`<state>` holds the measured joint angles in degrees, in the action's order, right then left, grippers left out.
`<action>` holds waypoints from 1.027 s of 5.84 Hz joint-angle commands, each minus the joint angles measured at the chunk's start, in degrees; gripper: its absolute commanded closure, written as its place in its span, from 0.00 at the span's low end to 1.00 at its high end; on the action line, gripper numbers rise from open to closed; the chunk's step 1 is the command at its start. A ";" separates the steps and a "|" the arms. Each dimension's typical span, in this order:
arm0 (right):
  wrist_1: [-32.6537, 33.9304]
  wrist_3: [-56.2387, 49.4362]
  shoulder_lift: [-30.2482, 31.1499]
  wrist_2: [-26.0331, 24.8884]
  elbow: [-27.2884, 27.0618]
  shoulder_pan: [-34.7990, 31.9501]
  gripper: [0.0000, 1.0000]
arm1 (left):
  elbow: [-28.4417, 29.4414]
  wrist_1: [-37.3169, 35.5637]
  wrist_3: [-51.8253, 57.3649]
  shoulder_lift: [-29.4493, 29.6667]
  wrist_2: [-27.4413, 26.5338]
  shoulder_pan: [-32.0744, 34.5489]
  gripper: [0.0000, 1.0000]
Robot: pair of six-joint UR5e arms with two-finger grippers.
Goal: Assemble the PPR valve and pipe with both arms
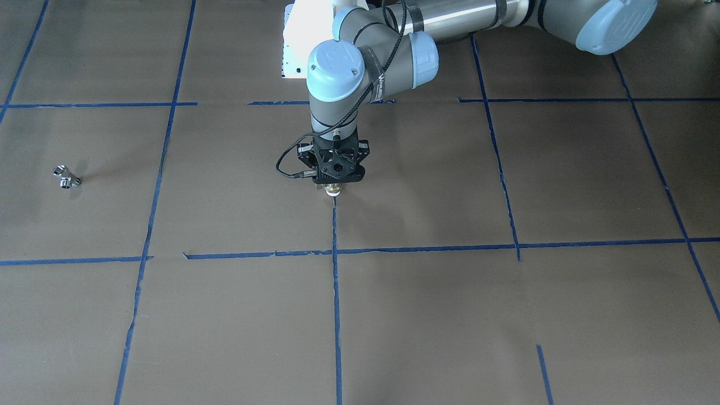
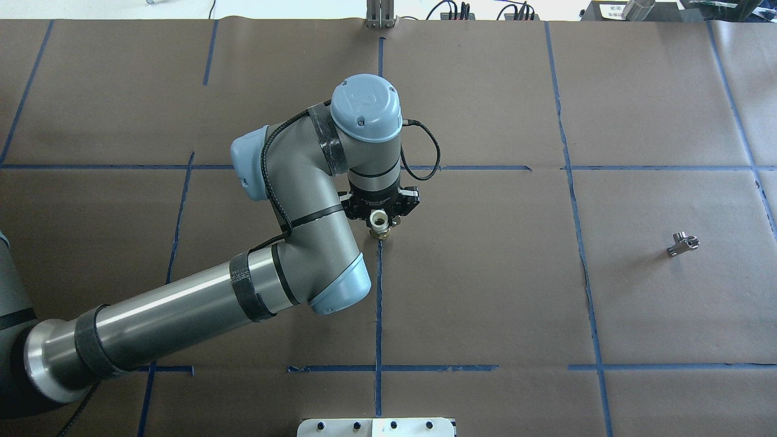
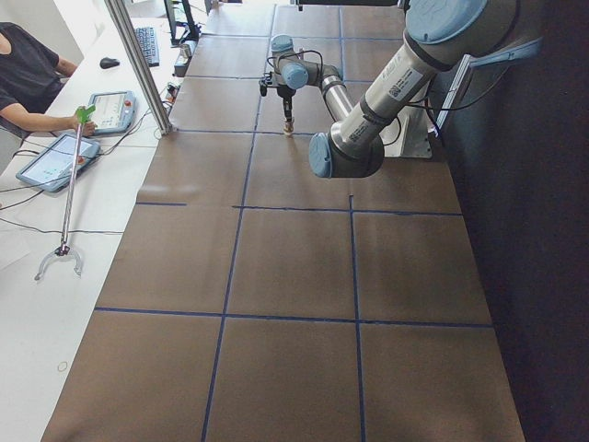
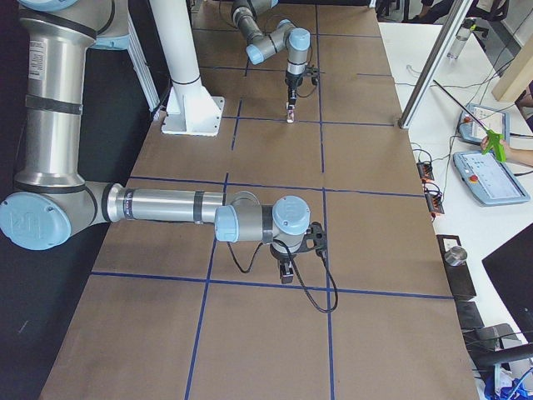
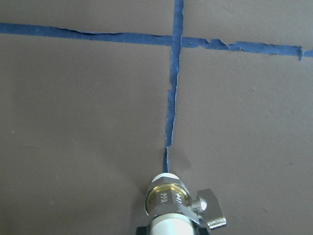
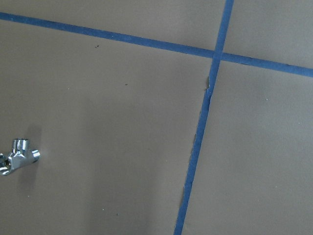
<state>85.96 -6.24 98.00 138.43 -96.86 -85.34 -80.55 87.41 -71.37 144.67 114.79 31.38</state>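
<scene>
The PPR valve (image 2: 379, 221), with white ends, a brass middle and a grey lever (image 5: 209, 215), hangs upright at the table's centre over a blue tape line. My left gripper (image 1: 335, 188) is shut on its upper end, pointing straight down. Its lower end sits close to the paper; I cannot tell whether it touches. The pipe (image 2: 682, 244), a small chrome branched fitting, lies alone far on my right side (image 1: 66, 176) and shows at the left edge of the right wrist view (image 6: 19, 155). My right gripper (image 4: 286, 271) points down over the table; I cannot tell if it is open or shut.
Brown paper with a blue tape grid (image 2: 379, 303) covers the table. A white pedestal (image 4: 187, 100) stands at the robot's side. A person (image 3: 28, 74) sits at a side desk with tablets (image 3: 55, 161), beside a metal pole (image 3: 138, 64).
</scene>
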 commanded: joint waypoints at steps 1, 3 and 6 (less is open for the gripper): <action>0.00 0.00 0.00 0.08 0.01 0.00 0.00 | 0.04 0.30 0.00 -0.35 0.00 0.00 0.44; 0.00 0.00 0.00 -0.01 -0.08 0.00 0.00 | -0.57 0.65 -0.09 -0.35 0.09 0.08 0.11; -2.96 5.06 0.00 1.30 -0.17 2.35 0.00 | -13.51 2.59 -0.35 -8.82 0.44 0.52 0.00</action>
<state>84.95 -3.98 98.00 138.91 -97.01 -84.41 -88.07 89.87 -71.65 139.96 115.13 31.73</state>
